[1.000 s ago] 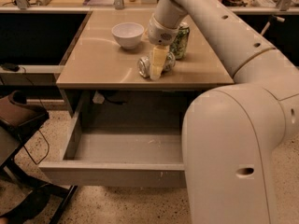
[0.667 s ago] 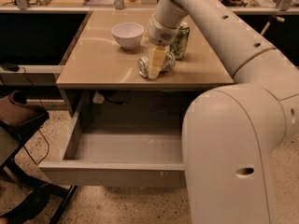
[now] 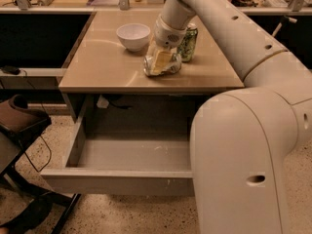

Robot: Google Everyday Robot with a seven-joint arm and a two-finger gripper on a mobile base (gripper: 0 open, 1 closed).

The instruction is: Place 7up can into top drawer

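Camera view shows the task at its 1st stage, with nothing delivered yet. The 7up can point(image 3: 173, 65) lies on its side on the tan tabletop point(image 3: 97, 62), just above the centre of the frame and near the table's front edge. The gripper point(image 3: 161, 63) is down on it from above, its yellowish pad crossing the near face of the can. Whether it has closed on the can or only rests around it cannot be told from here. The can looks to be in contact with the table, so I judge that no lift has begun.

The top drawer point(image 3: 117, 182) is pulled fully out in the lower half of the frame, and the part of its floor that shows is bare. Opening it is therefore done.

2 other things stand near the can: a darker green can point(image 3: 188, 42) upright just behind and to the right of it, and a white bowl point(image 3: 133, 34) further to the upper left.

What is left, by my reading: secure the hold, raise the can off the table, carry it forward past the table edge, lower it into the drawer and let go. The arm point(image 3: 219, 28) reaches in from the upper right.
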